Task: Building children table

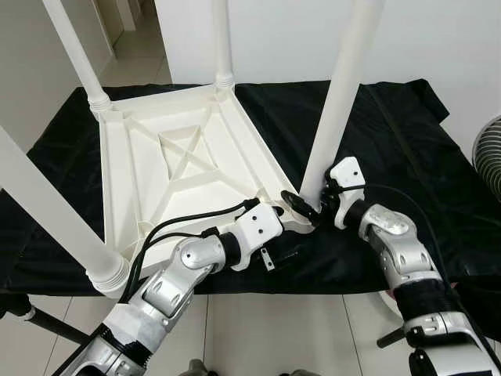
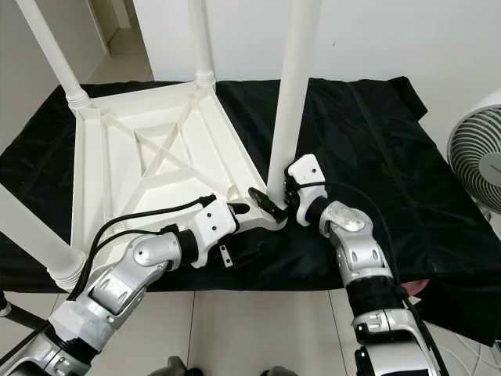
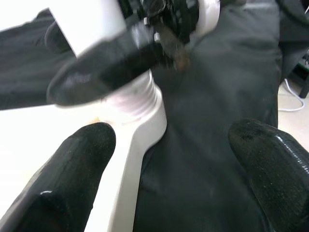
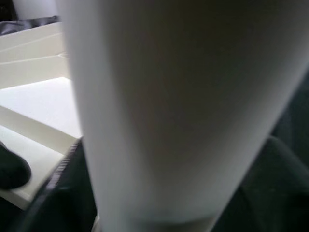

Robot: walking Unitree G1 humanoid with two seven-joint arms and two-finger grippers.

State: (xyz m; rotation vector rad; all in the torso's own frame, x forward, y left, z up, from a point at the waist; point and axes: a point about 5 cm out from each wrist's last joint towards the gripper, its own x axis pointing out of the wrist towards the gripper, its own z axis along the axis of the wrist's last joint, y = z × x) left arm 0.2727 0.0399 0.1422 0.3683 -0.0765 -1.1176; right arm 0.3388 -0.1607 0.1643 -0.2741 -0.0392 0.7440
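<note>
You have a black cloth (image 1: pixel 407 157) spread over a work table, and on it the white children's table (image 1: pixel 184 168) lies upside down, its ribbed underside facing up. Three legs already stand in their corner sockets: one at the far left corner (image 1: pixel 78 55), one at the far right corner (image 1: pixel 222 43) and one at the near left corner (image 1: pixel 55 215). The fourth leg (image 1: pixel 340 98) stands upright at the near right corner, its foot at the socket (image 2: pixel 270 211); whether it is fully seated you cannot tell, since the grippers cover the joint.

Your right gripper (image 1: pixel 313 205) is at the base of that leg, fingers closed around it; its wrist view shows the white leg pressed close against the camera. Your left gripper (image 3: pixel 169 169) lies low at the same corner, fingers spread, one finger (image 3: pixel 72 169) resting on the table's corner frame and the other (image 3: pixel 270 164) over the cloth.

A fan (image 2: pixel 477 153) stands at the right edge, beyond the cloth.
</note>
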